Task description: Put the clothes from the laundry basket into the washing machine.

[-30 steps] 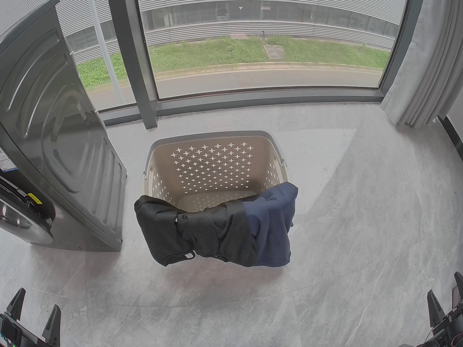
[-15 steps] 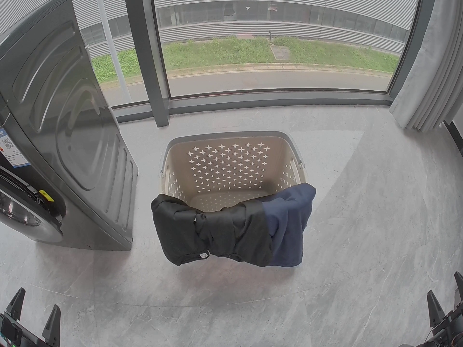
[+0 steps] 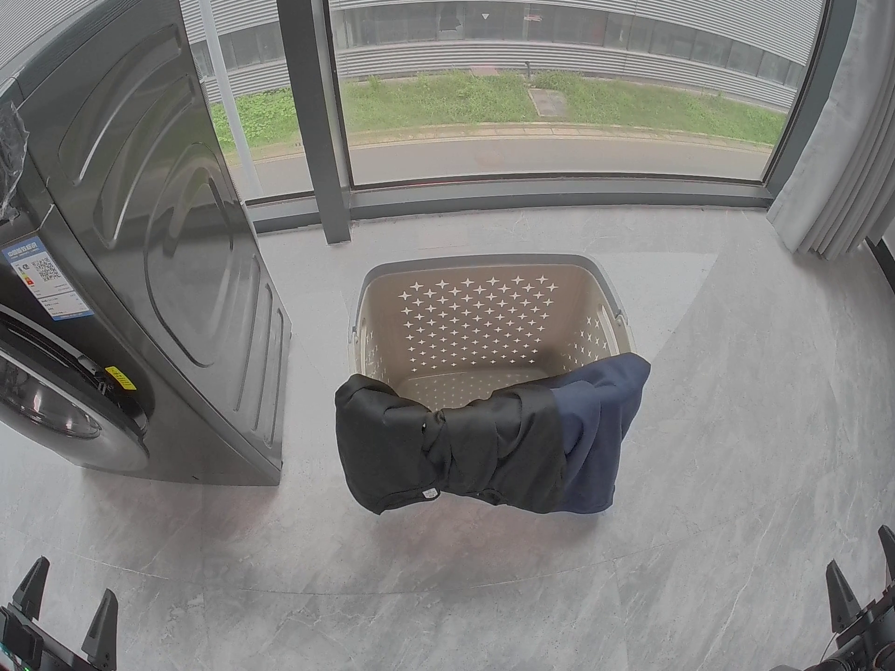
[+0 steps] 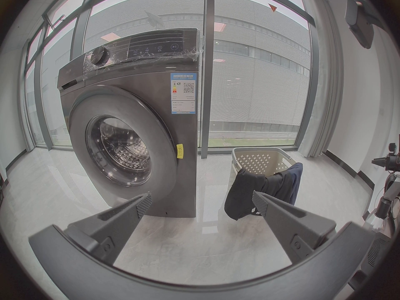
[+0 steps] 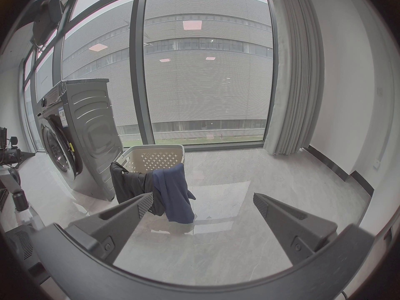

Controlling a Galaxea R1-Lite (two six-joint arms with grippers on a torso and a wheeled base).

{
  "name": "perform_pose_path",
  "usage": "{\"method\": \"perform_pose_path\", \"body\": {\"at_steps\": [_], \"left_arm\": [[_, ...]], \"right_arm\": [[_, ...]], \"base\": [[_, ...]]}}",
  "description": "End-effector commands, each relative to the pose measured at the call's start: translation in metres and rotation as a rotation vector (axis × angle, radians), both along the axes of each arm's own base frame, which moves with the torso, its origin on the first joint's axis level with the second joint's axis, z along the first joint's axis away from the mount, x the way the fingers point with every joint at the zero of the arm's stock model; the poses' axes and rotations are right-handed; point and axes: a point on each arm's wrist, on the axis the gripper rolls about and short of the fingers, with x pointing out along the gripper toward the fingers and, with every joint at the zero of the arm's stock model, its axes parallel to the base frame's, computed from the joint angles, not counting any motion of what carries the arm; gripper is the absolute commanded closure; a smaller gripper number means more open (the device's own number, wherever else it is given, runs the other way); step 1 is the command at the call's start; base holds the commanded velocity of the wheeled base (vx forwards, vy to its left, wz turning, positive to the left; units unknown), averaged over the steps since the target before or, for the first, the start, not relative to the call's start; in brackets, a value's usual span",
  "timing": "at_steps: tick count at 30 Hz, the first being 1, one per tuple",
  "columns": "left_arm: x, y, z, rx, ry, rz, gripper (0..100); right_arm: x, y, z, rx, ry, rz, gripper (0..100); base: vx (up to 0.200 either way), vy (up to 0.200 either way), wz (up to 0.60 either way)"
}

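Note:
A beige laundry basket [image 3: 485, 314] stands on the floor ahead of me. A black garment [image 3: 438, 454] and a navy garment [image 3: 597, 431] hang over its near rim. The grey washing machine [image 3: 140, 235] stands to the left, its round drum opening [image 4: 118, 148] covered by the glass door. My left gripper [image 3: 67, 603] is low at the near left, open and holding nothing. My right gripper [image 3: 862, 575] is low at the near right, also open and bare. In the wrist views the left gripper [image 4: 202, 198] faces the machine, and the right gripper [image 5: 202, 198] faces the basket [image 5: 152, 157].
A large window with a dark pillar [image 3: 312, 95] runs behind the basket. A pale curtain [image 3: 839, 142] hangs at the far right. Bare marble floor [image 3: 466, 589] lies between me and the basket.
The whole head view has shifted: basket and machine sit further right in the picture, so the camera turned left. Both grippers hold the same place in the picture.

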Motion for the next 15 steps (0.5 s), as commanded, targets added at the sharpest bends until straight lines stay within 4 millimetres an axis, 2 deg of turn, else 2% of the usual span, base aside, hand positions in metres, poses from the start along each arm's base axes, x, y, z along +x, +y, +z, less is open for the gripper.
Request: {"method": "perform_pose_path", "body": {"at_steps": [1, 10, 15], "left_arm": [[0.0004, 0.0000, -0.0047, 0.000, 0.006, 0.001, 0], [0.0004, 0.0000, -0.0047, 0.000, 0.006, 0.001, 0], [0.0004, 0.0000, -0.0047, 0.000, 0.006, 0.001, 0]], "right_arm": [[0.0002, 0.0000, -0.0051, -0.001, 0.002, 0.001, 0], [0.0002, 0.0000, -0.0051, 0.000, 0.002, 0.001, 0], [0.0002, 0.0000, -0.0053, -0.001, 0.004, 0.001, 0]], "base": [[-0.200, 0.000, 0.00], [-0.200, 0.000, 0.00], [0.000, 0.000, 0.00]]}}
